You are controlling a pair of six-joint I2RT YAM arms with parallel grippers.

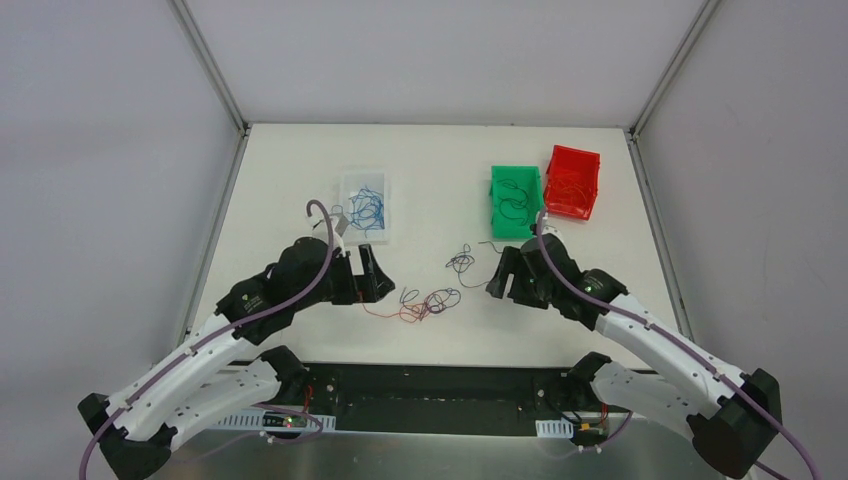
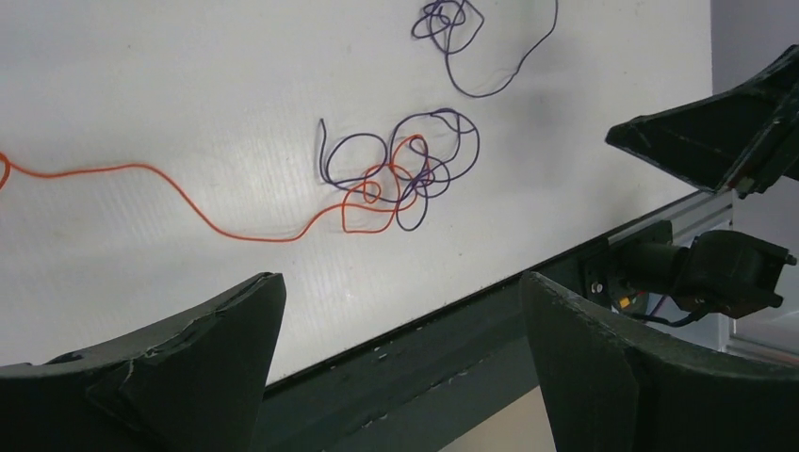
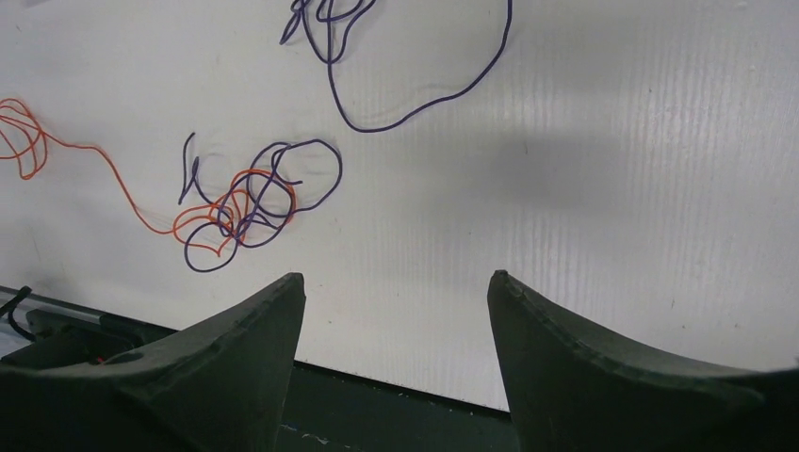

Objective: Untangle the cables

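At lower centre overhead, the cables [image 1: 428, 302] look featherlight and springy, best pinched at the red tail [image 2: 141, 168], while left gripper [image 1: 372, 280] and right gripper [image 1: 497, 276] gape empty.

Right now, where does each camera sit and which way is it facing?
Top external: above and behind the arm bases, looking down on the white table; left arm and right arm both show.
Left wrist: on the left wrist, facing the red-and-purple cable tangle; left fingers frame the bottom.
Right wrist: on the right wrist, facing that tangle; right fingers below.
Shared: both wrist views hold the tangle.
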